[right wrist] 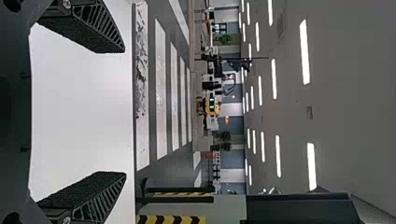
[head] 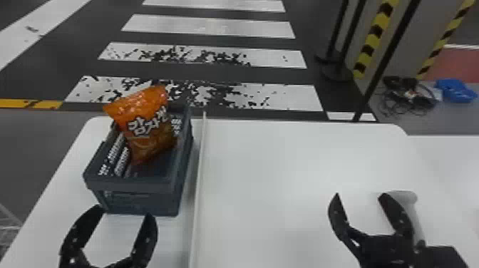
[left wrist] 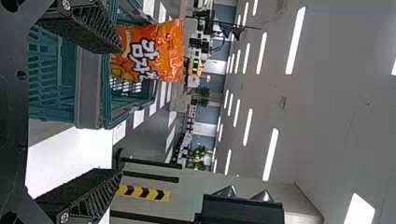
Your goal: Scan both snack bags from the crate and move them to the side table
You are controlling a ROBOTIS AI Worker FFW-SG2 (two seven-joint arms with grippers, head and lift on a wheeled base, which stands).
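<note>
An orange snack bag (head: 149,124) stands tilted inside a dark crate (head: 135,197), its top well above the rim, on the white desk (head: 285,160); whether the second bag lies below cannot be told. The left end effector (head: 124,214), empty, its fingers spread, hangs at the crate's near side, while the right end effector (head: 360,196), likewise released, is over the desk beyond the divider (head: 199,185). Near it rests a pale grey object (head: 410,196), perhaps the scanner. The step in hand appears to be the first pickup: the left end effector would best rise over the rim, straddle the bag's upper part, close gently to spare the puffed film, and lift straight up until the bottom clears the wall. A pinch at one corner could let the bag swing or slip. The head view looks down into the crate and across to the grey object; the left wrist view adds the slotted outer wall and, from the side, the bag's rise past the rim.
</note>
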